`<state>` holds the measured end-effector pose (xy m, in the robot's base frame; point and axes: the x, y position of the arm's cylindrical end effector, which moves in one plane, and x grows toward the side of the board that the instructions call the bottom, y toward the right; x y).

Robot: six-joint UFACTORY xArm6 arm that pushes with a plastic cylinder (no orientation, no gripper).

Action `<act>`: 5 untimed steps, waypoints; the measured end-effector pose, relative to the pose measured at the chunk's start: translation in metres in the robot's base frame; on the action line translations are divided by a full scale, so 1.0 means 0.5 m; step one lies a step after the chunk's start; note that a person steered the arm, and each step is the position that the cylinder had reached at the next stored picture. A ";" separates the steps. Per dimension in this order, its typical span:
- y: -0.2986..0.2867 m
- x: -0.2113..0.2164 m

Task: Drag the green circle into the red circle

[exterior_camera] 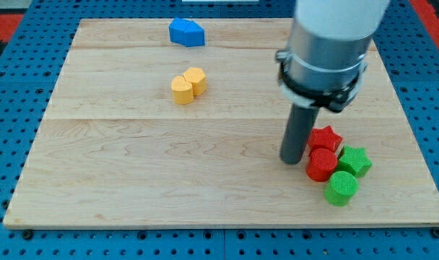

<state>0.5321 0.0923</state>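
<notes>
Lying near my tip [290, 160]: green circle [341, 188]

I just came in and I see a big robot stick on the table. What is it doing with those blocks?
A robot arm is pushing small blocks around a wooden board with a dark rod. My tip rests just to the view's left of the red circle. The green circle already sits against the red circle, on its lower right. A red star and a green star crowd the same cluster. Two yellow blocks and two blue blocks sit far off, toward the view's top.
</notes>
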 end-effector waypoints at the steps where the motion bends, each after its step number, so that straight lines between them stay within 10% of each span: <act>1: -0.010 0.099; 3: 0.166 0.156; 5: 0.074 0.119</act>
<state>0.5915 0.1292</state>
